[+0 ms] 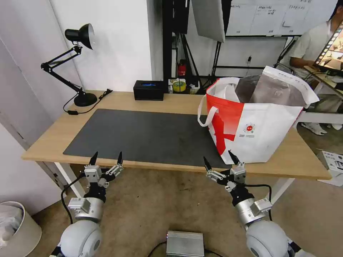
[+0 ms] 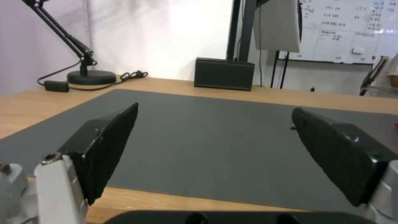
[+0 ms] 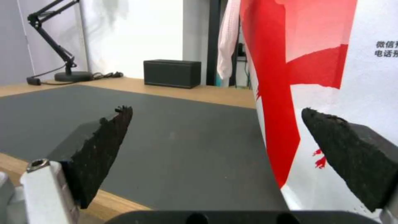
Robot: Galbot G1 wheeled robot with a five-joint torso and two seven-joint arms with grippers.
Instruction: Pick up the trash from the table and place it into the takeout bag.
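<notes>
Boxy white takeout bag with red panel (image 1: 255, 121) just beyond right gripper (image 1: 221, 161), released; left gripper (image 1: 106, 157) released, well left of bag.

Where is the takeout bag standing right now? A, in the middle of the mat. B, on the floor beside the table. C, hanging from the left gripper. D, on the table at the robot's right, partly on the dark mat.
D: the takeout bag stands upright on the table at the robot's right, its near corner over the edge of the dark mat, beyond the open right gripper.
</notes>
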